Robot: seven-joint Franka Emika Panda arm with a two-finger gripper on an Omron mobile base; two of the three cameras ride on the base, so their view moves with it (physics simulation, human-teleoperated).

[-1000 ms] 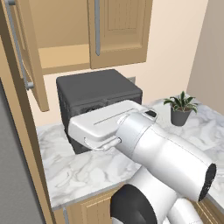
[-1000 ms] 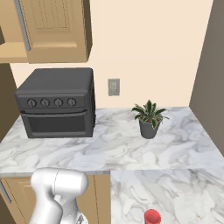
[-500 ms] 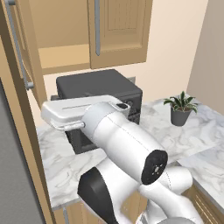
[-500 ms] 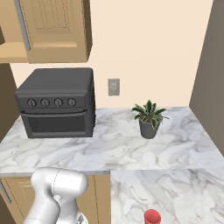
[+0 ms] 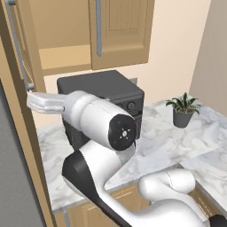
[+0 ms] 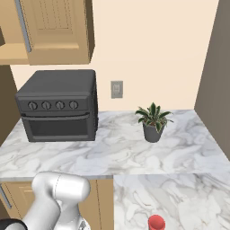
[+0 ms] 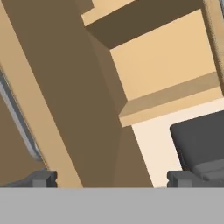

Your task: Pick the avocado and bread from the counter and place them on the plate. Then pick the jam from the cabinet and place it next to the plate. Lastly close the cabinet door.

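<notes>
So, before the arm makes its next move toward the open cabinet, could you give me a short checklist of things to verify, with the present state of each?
1. Gripper open and holding nothing: ok, the two tips stand wide apart with nothing between them.
2. Cabinet door open: ok, it stands swung out at the left of the arm.
3. Hand pointed at the cabinet: ok, the shelf lies ahead.
4. Jam located: cannot tell, no jar is visible on the shelf part seen.
5. Hand free of the door: cannot tell, its handle is very near the tips.
6. Oven out of the path: ok, it sits below the shelf.
</notes>
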